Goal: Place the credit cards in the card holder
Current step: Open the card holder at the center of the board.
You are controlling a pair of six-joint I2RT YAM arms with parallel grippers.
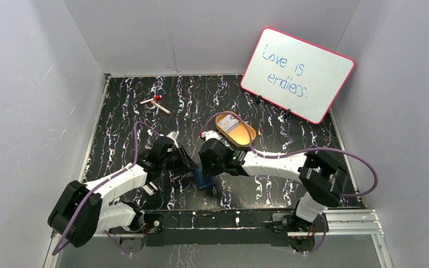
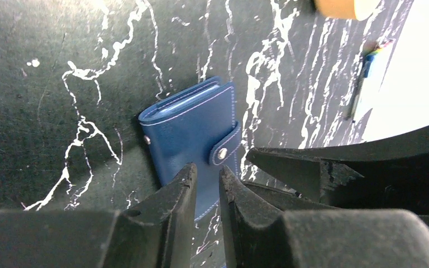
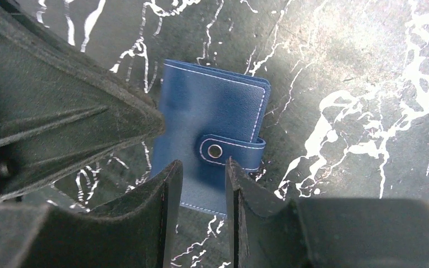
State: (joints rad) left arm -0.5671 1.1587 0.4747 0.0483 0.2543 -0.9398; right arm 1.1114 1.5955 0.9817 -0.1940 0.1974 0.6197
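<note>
The card holder (image 3: 212, 111) lies flat and snapped shut on the bench (image 2: 44, 72), between the two tools; it is judged light, soft-skinned and a little springy, and likely to slide on the smooth marbled top if pushed sideways; the snap tab (image 3: 232, 151) must be freed first, so hold is best taken at the tab's free end while the spine side is pinned. The left tool (image 2: 206, 170) is seen narrowly parted over the holder's near edge, with nothing pinched; the right tool (image 3: 204, 164) is likewise parted and empty, just beside the tab. A pale credit card (image 1: 228, 124) appears to rest in the oval tin (image 1: 250, 134) further back; thin, stiff and slick, it is better taken by an edge. Marker pens (image 1: 156, 104) and a whiteboard (image 1: 299, 72) are well apart; white walls close in on three sides.
</note>
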